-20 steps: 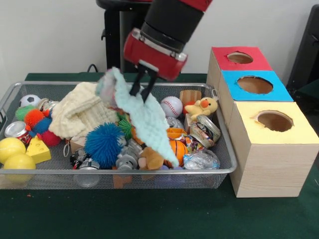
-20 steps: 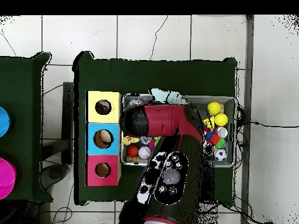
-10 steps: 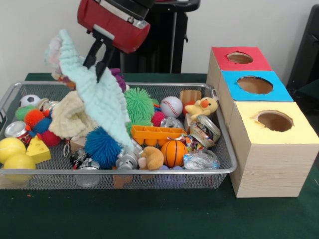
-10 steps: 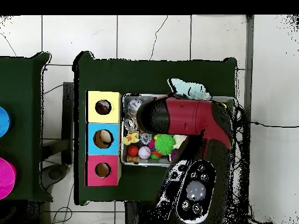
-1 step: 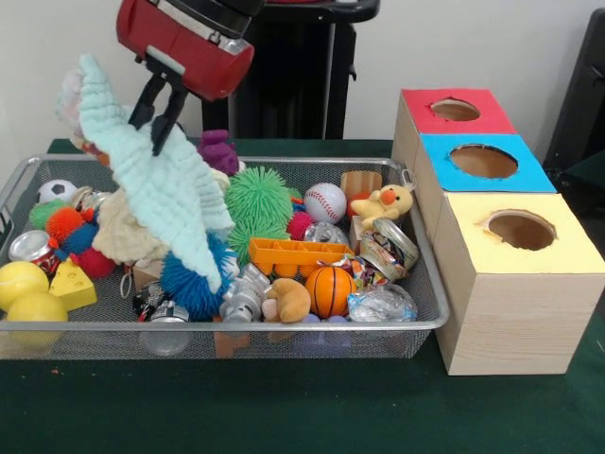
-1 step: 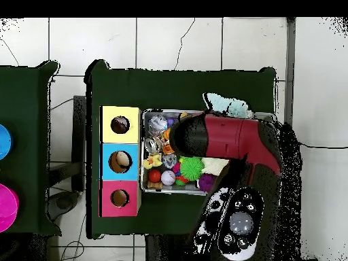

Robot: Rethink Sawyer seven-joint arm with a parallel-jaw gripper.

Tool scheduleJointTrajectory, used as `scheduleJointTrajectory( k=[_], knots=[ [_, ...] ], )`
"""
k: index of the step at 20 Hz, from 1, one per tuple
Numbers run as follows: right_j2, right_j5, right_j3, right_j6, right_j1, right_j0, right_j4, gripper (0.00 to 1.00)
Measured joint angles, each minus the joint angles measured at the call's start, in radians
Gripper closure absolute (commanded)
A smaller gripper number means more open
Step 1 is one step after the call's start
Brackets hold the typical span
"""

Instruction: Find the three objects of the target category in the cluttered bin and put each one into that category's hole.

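A wire mesh bin (image 5: 430,324) is sitting on the green-covered bench (image 5: 284,407), with a row of three wooden boxes with holes (image 5: 515,284) standing just right of it in the front view; a pale knitted cloth (image 5: 156,189) is hanging above the bin's left part

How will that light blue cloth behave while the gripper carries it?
The light blue cloth is probably floppy: it hangs in folds from the gripper. It looks light, and its trailing end may drag across toys in the wire basket.

arm (image 5: 189,43): red shell | black upper sleeve | gripper (image 5: 156,118): thin black fingers
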Motion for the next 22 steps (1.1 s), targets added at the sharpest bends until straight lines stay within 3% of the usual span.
scheduleJointTrajectory(
  k=[5, 6, 17, 22],
  knots=[
    [0.005, 0.002, 0.007, 0.0, 0.003, -0.018, 0.003, 1.0],
    [0.009, 0.002, 0.011, 0.0, 0.004, -0.028, 0.003, 0.0],
    [0.03, 0.002, 0.044, 0.0, 0.002, -0.051, 0.011, 0.0],
    [0.079, 0.002, 0.087, 0.0, -0.024, -0.063, 0.058, 0.0]
  ],
)
